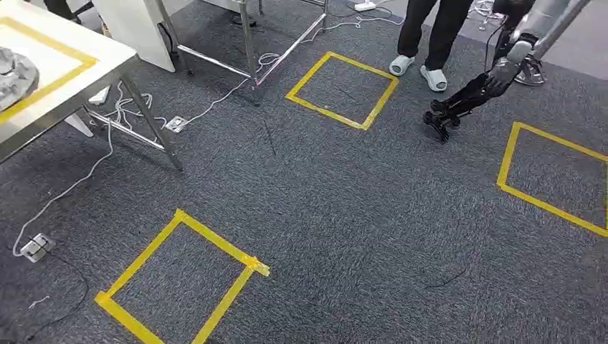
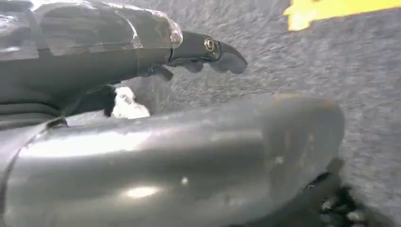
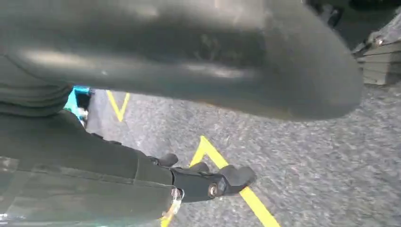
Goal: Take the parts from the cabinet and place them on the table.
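Observation:
A round silvery metal part (image 1: pixel 10 76) lies on the white table (image 1: pixel 68 79) at the far left, inside a yellow tape outline. Another robot's hand (image 1: pixel 469 94) hangs at the upper right over the carpet with its dark fingers stretched out and nothing in them. The right wrist view has my right hand (image 3: pixel 118 161) with its thick thumb and straight fingers (image 3: pixel 213 182) above a yellow tape line. My left hand (image 2: pixel 165 142) holds nothing either; its fingers (image 2: pixel 208 49) reach out over grey carpet.
A person (image 1: pixel 430 32) in dark trousers and pale slippers stands at the top, close to another robot's hand. Yellow tape squares (image 1: pixel 343 89) mark the grey carpet. Cables and a floor socket (image 1: pixel 176 124) lie by the table's metal legs (image 1: pixel 150 122).

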{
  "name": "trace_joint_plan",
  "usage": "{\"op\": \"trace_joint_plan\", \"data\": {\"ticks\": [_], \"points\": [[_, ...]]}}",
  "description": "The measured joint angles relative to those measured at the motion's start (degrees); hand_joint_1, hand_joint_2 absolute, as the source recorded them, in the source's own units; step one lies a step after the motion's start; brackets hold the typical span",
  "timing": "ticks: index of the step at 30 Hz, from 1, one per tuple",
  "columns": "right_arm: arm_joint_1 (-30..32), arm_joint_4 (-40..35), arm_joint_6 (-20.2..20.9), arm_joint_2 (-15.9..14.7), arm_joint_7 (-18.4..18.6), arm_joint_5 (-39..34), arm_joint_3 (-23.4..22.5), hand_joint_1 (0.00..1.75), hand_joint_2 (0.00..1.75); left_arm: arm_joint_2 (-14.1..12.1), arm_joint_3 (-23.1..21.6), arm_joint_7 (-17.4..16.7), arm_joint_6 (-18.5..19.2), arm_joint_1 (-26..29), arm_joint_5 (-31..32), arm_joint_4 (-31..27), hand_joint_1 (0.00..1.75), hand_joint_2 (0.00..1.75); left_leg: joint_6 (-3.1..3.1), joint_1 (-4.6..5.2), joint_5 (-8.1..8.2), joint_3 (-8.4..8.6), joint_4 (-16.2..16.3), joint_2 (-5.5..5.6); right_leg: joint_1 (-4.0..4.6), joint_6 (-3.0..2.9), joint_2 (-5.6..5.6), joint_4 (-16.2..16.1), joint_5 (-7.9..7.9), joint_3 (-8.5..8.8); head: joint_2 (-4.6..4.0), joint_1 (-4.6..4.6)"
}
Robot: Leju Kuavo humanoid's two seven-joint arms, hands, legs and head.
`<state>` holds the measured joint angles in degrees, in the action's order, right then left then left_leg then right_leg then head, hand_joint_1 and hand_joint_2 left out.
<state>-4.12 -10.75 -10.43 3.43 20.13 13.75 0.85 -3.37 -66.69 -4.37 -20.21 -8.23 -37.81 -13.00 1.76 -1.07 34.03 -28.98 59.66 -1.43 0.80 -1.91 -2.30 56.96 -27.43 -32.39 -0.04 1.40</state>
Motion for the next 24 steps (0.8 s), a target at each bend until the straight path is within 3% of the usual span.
{"op": "trace_joint_plan", "data": {"ticks": [1, 3, 4, 5, 6, 7, 8, 9, 10, 11, 12, 13, 14, 15, 16, 17, 19, 20, 21, 23, 24], "points": [[-0.3, 0.0, -0.1, -0.1, 0.0, 0.0, 0.1, 0.0, 0.0, 0.0, 0.0, 0.3, -0.1, 0.2, 0.1, 0.0, 0.0, 0.0, -0.1, 0.11, 1.9, -1.76, 3.4, 1.68, -0.07, -0.26, 0.64, -0.1, 0.15, 0.15, 0.0, -0.02], [-0.8, 0.0, 0.2, 0.3, 0.0, 0.0, 0.3, 0.0, 0.0, 0.0, 0.0, 0.7, -0.5, 0.4, 0.2, 0.0, 0.0, 0.0, -0.02, 0.08, 5.25, -6.57, 11.9, 2.07, 0.01, -0.53, 2.39, -0.1, 0.01, 0.2, 0.0, -0.54], [-0.8, 0.0, 0.3, 0.4, 0.0, 0.0, 0.4, 0.0, 0.0, 0.1, 0.0, 0.7, -0.7, 0.5, 0.1, -0.1, 0.0, 0.0, 0.06, 0.09, 5.55, -8.48, 14.5, 1.99, 0.03, -0.55, 3.36, 0.0, -0.09, 0.27, 0.0, -0.54], [-0.7, 0.0, 0.4, 0.4, 0.0, 0.1, 0.7, 0.0, 0.0, 0.1, 0.0, 0.8, -0.9, 0.6, 0.1, -0.1, 0.0, 0.0, 0.15, 0.07, 4.35, -9.33, 14.7, 1.85, 0.0, -0.52, 4.34, 0.1, -0.19, 0.41, 0.0, -0.68], [-0.6, 0.0, 0.6, 0.4, 0.3, 0.1, 0.8, 0.0, 0.0, 0.1, 0.0, 0.8, -0.9, 0.6, 0.1, -0.1, 0.0, 0.0, 0.2, 0.02, 1.87, -8.88, 12.5, 1.75, -0.08, -0.44, 5.19, 0.2, -0.43, 0.66, 0.0, -0.72], [-0.6, 0.0, 0.7, 0.4, 0.7, 0.1, 0.9, 0.0, 0.0, 0.1, 0.0, 0.8, -0.9, 0.6, 0.1, -0.2, 0.0, 0.0, 0.21, -0.06, -1.41, -7.38, 8.5, 2.12, -0.18, -0.22, 6.11, 0.5, -0.71, 0.95, 0.0, -0.74], [-0.5, 0.0, 0.7, 0.4, 0.9, 0.1, 1.0, 0.0, 0.0, 0.1, 0.0, 0.6, -0.9, 0.6, 0.2, -0.1, 0.0, 0.0, 0.28, -0.23, -4.57, -5.58, 3.8, 3.87, -0.3, 0.07, 6.87, 0.9, -1.12, 1.11, 0.0, -0.85], [-0.5, 0.0, 0.7, 0.4, 1.1, 0.0, 1.2, 0.0, 0.0, 0.1, 0.0, 0.0, -0.9, 0.7, 0.3, -0.1, 0.0, 0.0, 0.2, -0.66, -5.05, -4.62, 1.5, 8.04, -0.51, 0.39, 7.49, 1.3, -1.57, 0.77, 0.0, -0.92], [-0.8, 0.0, 0.7, 0.3, 1.1, -0.1, 1.2, 0.0, 0.0, 0.1, 0.0, -0.5, -0.9, 0.7, 0.6, -0.2, 0.0, 0.0, 0.2, -0.91, -4.43, -4.09, 0.0, 8.51, -0.23, 0.84, 8.35, 2.2, -1.97, 0.48, 0.0, -0.98], [-0.9, 0.0, 0.6, 0.4, 1.1, -0.5, 1.2, 0.0, 0.0, 0.1, -0.1, -0.9, -0.8, 0.6, 0.9, -0.1, 0.0, 0.0, -0.2, -0.62, -4.06, -3.95, 0.3, 7.32, -0.52, 1.09, 9.06, 2.1, -1.81, 0.09, 0.0, -0.98], [-0.8, 0.0, 0.6, 0.4, 1.1, -0.8, 1.3, 0.0, 0.0, 0.1, -0.1, -1.2, -0.8, 0.7, 1.0, -0.2, 0.0, 0.0, -0.37, -0.38, -4.0, -3.87, 0.0, 7.11, -0.78, 1.35, 9.8, 2.0, -1.77, -0.1, 0.0, -0.76], [-0.7, 0.0, 0.5, 0.4, 1.1, -1.1, 1.3, 0.0, 0.0, 0.2, -0.2, -1.4, -0.7, 0.7, 1.2, -0.2, 0.0, 0.0, -0.83, -0.25, -3.93, -3.76, -0.1, 6.06, -0.96, 1.86, 10.67, 1.7, -1.57, -0.21, 0.0, -0.83], [-0.6, 0.0, 0.6, 0.3, 1.1, -1.3, 1.3, 0.0, 0.0, 0.2, -0.2, -1.5, -0.7, 0.5, 1.3, -0.2, 0.0, 0.0, -1.22, -0.74, -4.14, -3.38, -0.7, 5.1, -0.94, 2.05, 11.57, 1.8, -1.68, -0.28, 0.0, -0.83], [-0.6, 0.0, 0.6, 0.1, 1.1, -1.7, 1.3, 0.0, 0.0, 0.1, -0.2, -1.5, -0.7, 0.4, 1.4, -0.2, 0.0, 0.0, -1.39, -0.63, -4.11, -2.94, -1.0, 4.15, -0.61, 2.22, 8.52, 2.8, -2.33, -0.55, 0.0, -0.56], [-0.6, 0.1, 0.6, 0.1, 1.1, -1.8, 1.3, 0.0, 0.0, 0.2, -0.2, -1.5, -0.7, 0.4, 1.5, -0.2, 0.0, 0.0, -1.73, -0.46, -3.93, -2.55, -1.2, 3.04, -0.63, 2.61, 5.46, 5.7, -3.94, -2.03, 0.0, -0.04], [-0.9, 0.0, 0.6, 0.1, 1.1, -1.9, 1.3, 0.0, 0.0, 0.3, -0.2, -1.5, -0.7, 0.4, 1.5, -0.3, 0.0, 0.0, -2.01, -0.27, -3.71, -2.33, -1.2, 1.93, -0.8, 2.95, 4.0, 9.7, -5.8, -4.26, 0.0, 0.07], [-1.0, 0.0, 0.6, 0.2, 0.8, -2.5, 1.4, 0.0, 0.0, 0.3, -0.2, -2.1, -0.4, 0.3, 1.7, -0.3, 0.0, 0.0, -2.04, -0.08, -3.12, -1.88, -1.1, -0.39, -1.03, 3.36, 2.73, 17.3, -8.35, -8.62, 0.0, 0.09], [-0.7, 0.0, 0.6, 0.2, 0.6, -2.7, 1.4, 0.0, 0.0, 0.4, -0.2, -2.1, -0.2, 0.2, 1.7, -0.3, 0.0, 0.0, -2.0, -0.01, -2.86, -1.62, -1.1, -1.25, -1.17, 3.45, 2.51, 18.4, -7.91, -9.45, 0.0, 0.13], [-0.5, 0.0, 0.5, 0.2, 0.5, -3.0, 1.4, 0.0, 0.0, 0.6, -0.2, -2.1, -0.1, 0.0, 1.8, -0.3, 0.0, 0.0, -1.92, 0.02, -2.58, -1.3, -1.1, -1.94, -1.27, 3.39, 2.38, 16.9, -6.1, -8.86, 0.0, 0.13], [-0.1, 0.1, 0.4, 0.1, 0.4, -3.1, 1.3, 0.0, 0.0, 1.0, -0.2, -2.0, 0.1, -0.7, 1.9, -0.4, 0.0, 0.0, -1.67, 0.03, -2.02, -0.47, -1.2, -2.99, -1.18, 2.88, 1.29, 8.0, -0.5, -4.59, 0.0, 0.18], [-0.1, 0.1, 0.3, 0.1, 0.4, -3.2, 1.3, 0.0, 0.0, 1.3, -0.2, -2.0, 0.2, -1.0, 1.9, -0.4, 0.0, 0.0, -1.49, 0.03, -1.74, -0.07, -1.2, -3.49, -0.91, 2.5, -0.58, 3.6, 0.85, -2.58, 0.0, 0.2]]}}
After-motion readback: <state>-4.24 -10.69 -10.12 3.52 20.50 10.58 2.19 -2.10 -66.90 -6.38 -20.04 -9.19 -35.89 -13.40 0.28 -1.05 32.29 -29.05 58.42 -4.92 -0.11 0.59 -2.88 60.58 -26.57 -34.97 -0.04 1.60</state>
